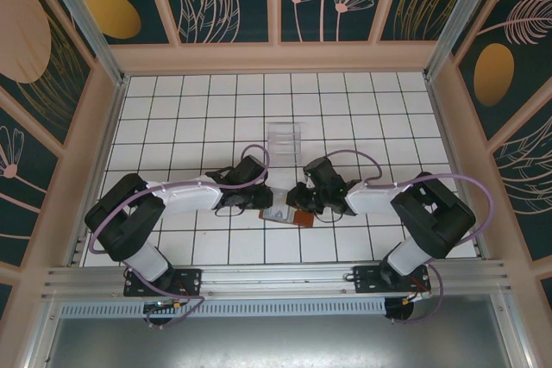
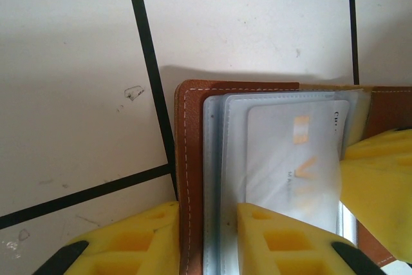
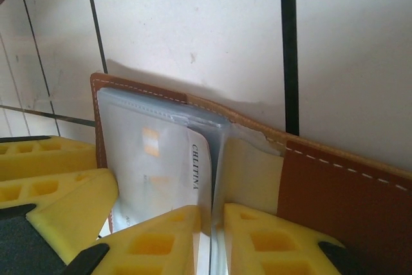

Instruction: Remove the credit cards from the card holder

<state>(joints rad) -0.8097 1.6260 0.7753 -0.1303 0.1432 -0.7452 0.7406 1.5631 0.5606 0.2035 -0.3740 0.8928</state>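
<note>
Card holder [image 1: 291,215] lies open on the white tiled desk [image 1: 172,118], low centre of the top view, btw. the two arms. The clear tray [image 1: 285,137] is apart, higher in the frame. No card is out yet.

Left fingers [image 2: 135,243] are part open over the card holder: at the bottom of the left wrist view they straddle the brown leather edge together w/ the blue-grey sleeve edges. Right fingers [image 3: 161,243] are part open as well, around a thin clear sleeve leaf at the bottom centre of the right wrist view. I cannot tell if a card edge is also between them. Credit cards [image 2: 296,152] sit inside the sleeves, pale w/ orange marks, centre-right of the left wrist view.

Step in hand, I think: pull one card from its pocket. To do it well:
- The left side should only keep the leather down, no lifting, so the card holder does not travel w/ the card.
- The right side needs a grip on the card itself, not on plastic only, otherwise the leaf just bends.
- Pull along the pocket direction, slowly, approx. parallel to the desk.

Risk: the sleeve looks thin and slippery, so a card may slide back, or two may come together.
</note>
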